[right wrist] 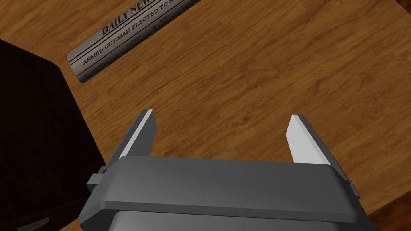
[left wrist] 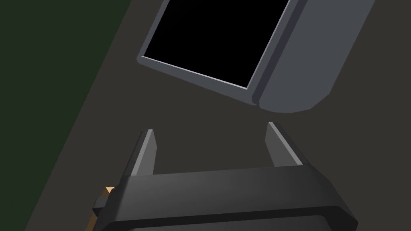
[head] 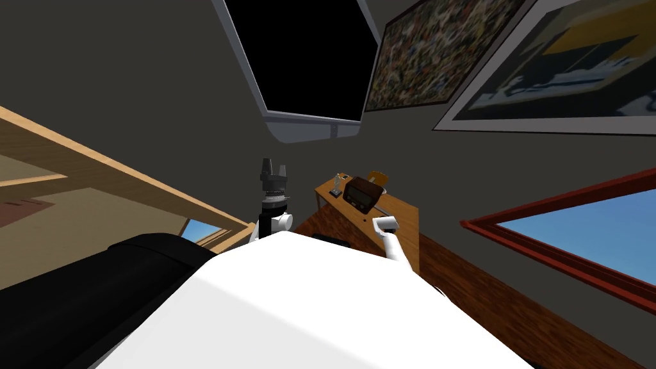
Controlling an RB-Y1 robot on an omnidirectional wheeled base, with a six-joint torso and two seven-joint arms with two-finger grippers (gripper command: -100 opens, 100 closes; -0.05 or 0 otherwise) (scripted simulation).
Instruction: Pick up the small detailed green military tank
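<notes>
Gripper, right (right wrist: pixel 222 116): hung over the wooden table (right wrist: pixel 249 72) with fingers spread apart, nothing between them. Faced a rolled newspaper (right wrist: pixel 128 38) lying flat on the top, well beyond the fingertips; had a dark box (right wrist: pixel 36 132) just beside one finger. Gripper, left (head: pixel 273 168): stood raised, pointing up, left of the table, fingers likewise spread. Noted near the dark box, on the table, a small grey upright item (head: pixel 336 186) and an orange object (head: pixel 378 177). Could not tell the tank's position.
</notes>
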